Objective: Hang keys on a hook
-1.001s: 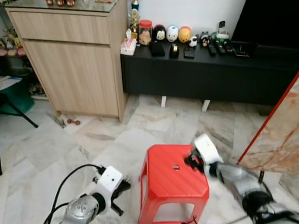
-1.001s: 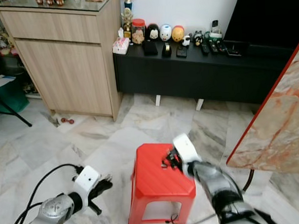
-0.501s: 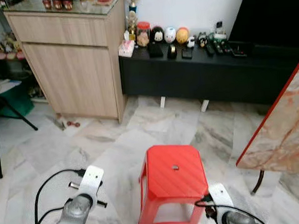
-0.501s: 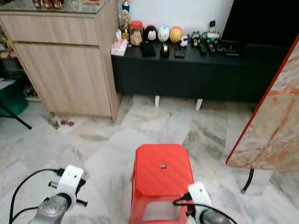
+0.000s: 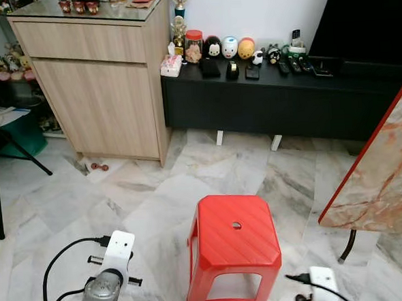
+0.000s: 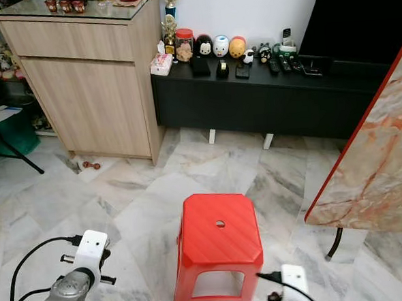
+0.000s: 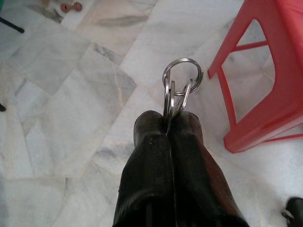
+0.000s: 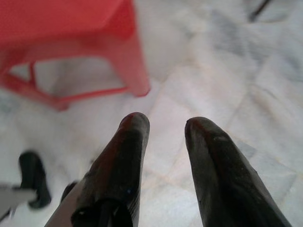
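Hook for the keys is nowhere I can make out among the things ahead of me. My right gripper hangs low by the stool, its arm cut off at the bottom edge of the head view, and its wrist picture is blurred; even so, I see the two black fingers spread apart with nothing between them. My left gripper is pressed tight together, pinching the keys at its tips: a bright steel ring stands up clear of the fingers, with flat silver blades running down into the pinch, their lower parts hidden. That hand sits low on my left, over the floor, just beside the red plastic stool, which has a small round hole in its seat. Underfoot is pale grey-veined marble floor. Ahead stand a light wooden cabinet and a long black low console carrying small figurines and remotes. A marble-patterned slab with a red edge leans in on my right.
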You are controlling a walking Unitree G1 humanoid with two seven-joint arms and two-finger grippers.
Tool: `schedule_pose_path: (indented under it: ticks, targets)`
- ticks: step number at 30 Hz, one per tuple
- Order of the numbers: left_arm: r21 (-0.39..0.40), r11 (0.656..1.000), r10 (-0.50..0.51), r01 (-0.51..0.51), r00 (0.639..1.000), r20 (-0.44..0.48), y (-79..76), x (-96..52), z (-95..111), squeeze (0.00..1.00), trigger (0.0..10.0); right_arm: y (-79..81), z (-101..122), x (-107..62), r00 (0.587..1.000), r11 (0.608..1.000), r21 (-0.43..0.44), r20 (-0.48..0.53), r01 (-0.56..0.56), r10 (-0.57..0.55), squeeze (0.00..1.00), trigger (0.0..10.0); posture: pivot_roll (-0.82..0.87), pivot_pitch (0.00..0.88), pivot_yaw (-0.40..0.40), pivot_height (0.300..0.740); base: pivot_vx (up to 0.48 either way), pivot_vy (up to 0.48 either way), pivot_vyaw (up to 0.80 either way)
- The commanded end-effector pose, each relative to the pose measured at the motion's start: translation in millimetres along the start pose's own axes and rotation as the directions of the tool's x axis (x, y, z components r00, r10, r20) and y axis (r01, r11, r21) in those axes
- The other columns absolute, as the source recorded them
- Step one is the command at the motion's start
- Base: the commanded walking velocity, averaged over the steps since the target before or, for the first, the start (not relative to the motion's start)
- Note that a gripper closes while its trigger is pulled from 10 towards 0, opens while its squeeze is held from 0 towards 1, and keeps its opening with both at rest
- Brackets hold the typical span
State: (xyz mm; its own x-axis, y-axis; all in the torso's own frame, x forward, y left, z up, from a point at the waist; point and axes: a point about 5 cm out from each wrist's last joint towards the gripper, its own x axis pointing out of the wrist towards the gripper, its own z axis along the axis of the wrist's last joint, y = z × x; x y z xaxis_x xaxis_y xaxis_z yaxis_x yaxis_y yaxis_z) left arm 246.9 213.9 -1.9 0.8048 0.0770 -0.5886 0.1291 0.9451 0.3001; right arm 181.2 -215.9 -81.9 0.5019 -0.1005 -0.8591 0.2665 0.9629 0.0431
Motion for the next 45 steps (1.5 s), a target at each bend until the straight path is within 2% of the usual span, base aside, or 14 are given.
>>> schedule_pose_path:
  ticks: [1, 8, 12, 20, 21, 23, 26, 38, 45]
  targets:
    - [-0.002, 1.000, -0.011, 0.011, 1.000, 0.001, -3.7, 0.3, 0, 0.00, 10.0, -5.6, 0, -0.5, 0.999, 0.998, 0.057, 0.013, 0.036, -0.037, 0.00, 10.0, 0.12, 0.000, -0.125, 0.740, 0.000, 0.000, 0.00]
    - [-0.037, 0.999, -0.001, 0.002, 0.999, 0.037, -7.6, 3.0, 9, 0.00, 10.0, -9.4, -8, -1.5, 0.997, 0.996, 0.047, 0.007, 0.081, -0.082, 0.00, 10.0, 0.10, 0.000, -0.126, 0.740, 0.000, 0.000, 0.00]
    - [-0.018, 1.000, -0.010, 0.010, 1.000, 0.026, -7.7, 4.1, 6, 0.00, 10.0, -12.6, -11, -2.2, 0.994, 0.989, 0.105, 0.005, 0.109, -0.110, 0.00, 10.0, 0.09, 0.000, -0.116, 0.740, 0.000, -0.147, 0.00]
    - [-0.016, 1.000, 0.011, -0.011, 0.999, 0.032, 0.3, 5.7, 8, 0.00, 10.0, -18.3, -21, -3.9, 0.993, 0.993, 0.037, -0.034, 0.116, -0.114, 0.00, 10.0, 0.09, 0.000, -0.109, 0.740, 0.000, -0.315, 0.00]
    - [-0.010, 1.000, 0.006, -0.006, 0.999, 0.035, 0.1, 5.9, 9, 0.00, 10.0, -17.3, -21, -3.8, 0.994, 0.994, -0.007, -0.030, 0.107, -0.107, 0.00, 10.0, 0.09, 0.000, -0.103, 0.740, 0.000, -0.315, 0.00]
    - [-0.006, 1.000, 0.003, -0.003, 0.999, 0.037, -0.2, 5.9, 9, 0.00, 10.0, -16.5, -20, -3.6, 0.994, 0.995, -0.008, -0.028, 0.104, -0.104, 0.00, 10.0, 0.09, 0.000, -0.101, 0.740, 0.000, -0.315, 0.00]
    - [0.008, 1.000, 0.002, -0.002, 0.999, 0.038, -0.4, 6.1, 9, 0.00, 10.0, -15.5, -20, -3.5, 0.994, 0.994, 0.027, -0.024, 0.107, -0.106, 0.00, 10.0, 0.09, 0.000, -0.100, 0.740, 0.000, -0.319, 0.00]
    - [0.006, 1.000, 0.016, -0.016, 0.999, 0.043, 3.8, 5.3, 9, 0.00, 10.0, -1.2, -12, -0.8, 0.997, 0.996, 0.038, -0.011, 0.077, -0.077, 0.00, 10.0, 0.11, 0.000, -0.106, 0.740, 0.000, -0.323, 0.00]
    - [0.008, 1.000, 0.013, -0.014, 0.999, 0.038, 3.4, 5.0, 8, 0.00, 10.0, -0.5, -9, -0.5, 0.997, 0.996, 0.047, -0.006, 0.075, -0.075, 0.00, 10.0, 0.11, 0.000, -0.103, 0.740, 0.000, -0.322, 0.00]
